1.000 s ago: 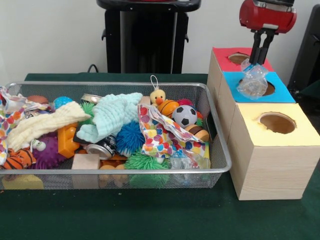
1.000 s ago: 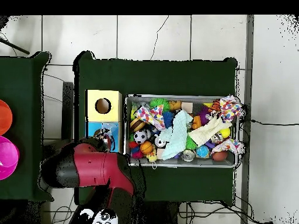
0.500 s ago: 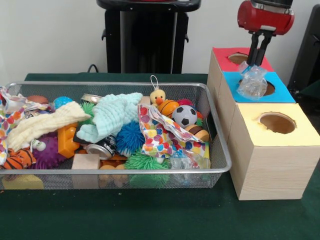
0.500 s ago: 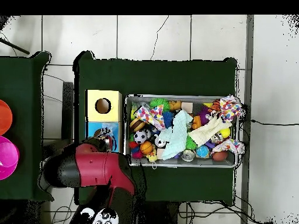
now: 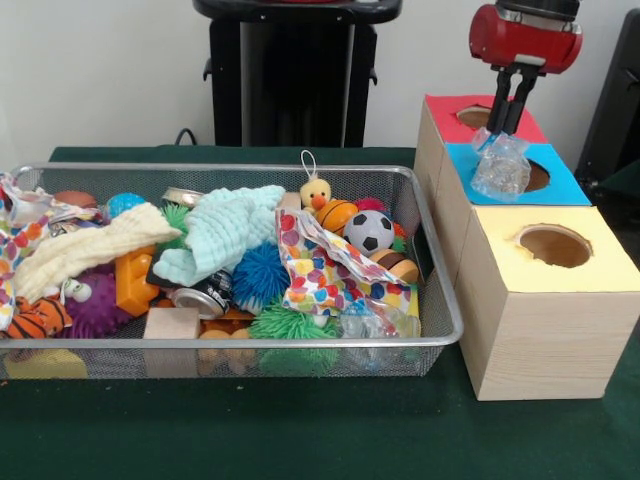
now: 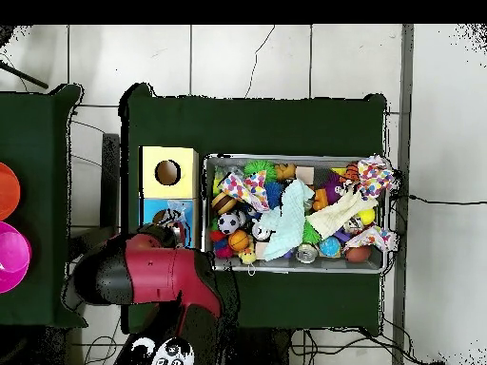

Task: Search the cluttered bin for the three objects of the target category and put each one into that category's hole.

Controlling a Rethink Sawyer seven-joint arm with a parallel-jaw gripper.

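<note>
A crumpled clear plastic bag (image 5: 502,165) hangs upright over the round hole of the blue-topped box (image 5: 570,185). Its lower end is at the hole's rim. My gripper (image 5: 503,128) is just above, its two black fingers pinching the bag's top corner. The wire bin (image 5: 440,300) to the left holds the clutter: a soccer ball (image 5: 368,231), a yellow duck (image 5: 316,192), spiky balls, cloths, a can and wooden blocks. In the overhead view the red arm (image 6: 143,276) covers the gripper beside the blue box (image 6: 186,207).
Three wooden boxes stand in a row beside the bin: red-topped (image 5: 445,108) at the back, blue in the middle, yellow-topped (image 5: 600,270) nearest, each with a round hole. A black stand (image 5: 290,80) rises behind the bin. Green cloth covers the table.
The gripper has shifted slightly left over the blue box. The bag has swung a little left with it and stays at the hole.
</note>
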